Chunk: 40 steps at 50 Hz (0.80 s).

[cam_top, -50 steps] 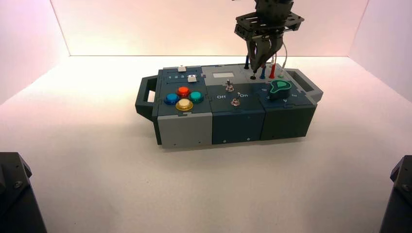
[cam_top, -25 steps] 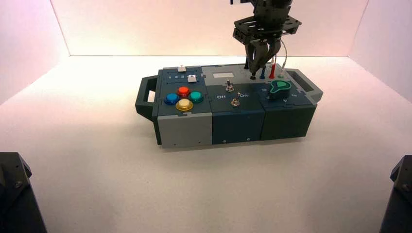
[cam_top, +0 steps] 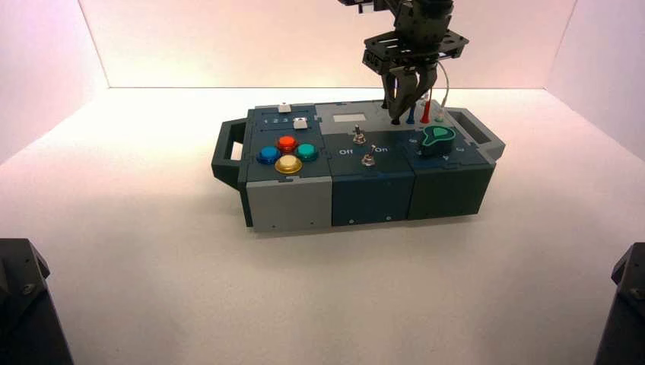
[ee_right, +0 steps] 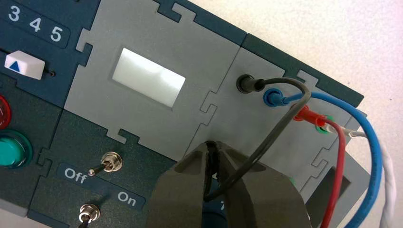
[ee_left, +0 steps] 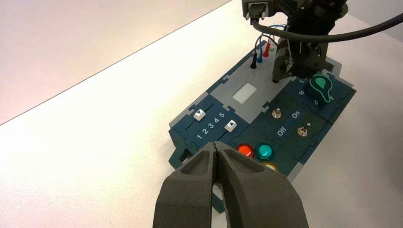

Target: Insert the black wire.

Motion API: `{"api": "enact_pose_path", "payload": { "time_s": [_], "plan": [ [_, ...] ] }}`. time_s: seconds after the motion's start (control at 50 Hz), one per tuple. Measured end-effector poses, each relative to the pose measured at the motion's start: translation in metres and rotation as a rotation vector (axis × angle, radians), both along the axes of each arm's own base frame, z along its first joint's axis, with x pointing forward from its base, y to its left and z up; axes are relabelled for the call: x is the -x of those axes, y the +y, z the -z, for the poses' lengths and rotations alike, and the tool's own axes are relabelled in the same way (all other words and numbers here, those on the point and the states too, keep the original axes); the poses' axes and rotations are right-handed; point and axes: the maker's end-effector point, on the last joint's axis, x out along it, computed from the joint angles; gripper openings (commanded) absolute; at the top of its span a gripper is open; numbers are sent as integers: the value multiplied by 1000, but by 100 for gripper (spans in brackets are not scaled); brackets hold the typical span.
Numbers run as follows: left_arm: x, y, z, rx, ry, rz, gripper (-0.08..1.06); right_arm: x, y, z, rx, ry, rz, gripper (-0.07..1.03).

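Black wire (ee_right: 280, 122): on the grey wire panel, at the far right part of the box (cam_top: 370, 201). One plug stands at a far-row socket; the cable loops back from it to the right gripper (ee_right: 212, 144). The other plug (cam_top: 395, 121) is at the near row, just below the fingertips (whether it is fully seated, I cannot tell).

Right gripper: over the panel's near left corner, its claw pressed together on the black wire's near end.

Beside the black wire: blue wire (ee_right: 369, 135), then red wire (ee_right: 340, 175), then white wire (ee_right: 388, 187), all arching off the panel.

Left of the panel, a grey plate with a pale window (ee_right: 149, 77). Nearer, two toggle switches (ee_right: 110, 162) by the "Off" and "On" lettering; right of these, a dark knob with a green pointer (cam_top: 437, 140). Left part: two white sliders (ee_left: 199, 114) and round buttons in red (cam_top: 287, 143), blue, green and yellow.

Left gripper (ee_left: 215, 143): idle, outside the high view; its wrist view has the box's slider end beyond it, claw closed on itself.
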Motion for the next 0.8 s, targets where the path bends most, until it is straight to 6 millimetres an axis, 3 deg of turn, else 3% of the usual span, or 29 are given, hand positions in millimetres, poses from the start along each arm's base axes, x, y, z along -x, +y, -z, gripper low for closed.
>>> {"api": "enact_pose_path", "payload": {
  "time_s": [0.1, 0.16, 0.6, 0.8],
  "plan": [
    [0, 0, 0, 0, 0, 0, -3, 0, 0, 1, 0, 0, 0, 22],
    [0, 0, 0, 0, 0, 0, -3, 3, -2, 4, 10, 14, -2, 26],
    [1, 0, -1, 2, -4, 2, -3, 12, -5, 2, 31, 58, -1, 26],
    [0, 0, -2, 1, -6, 1, -3, 16, -7, -11, 31, 60, -2, 26]
  ]
}}
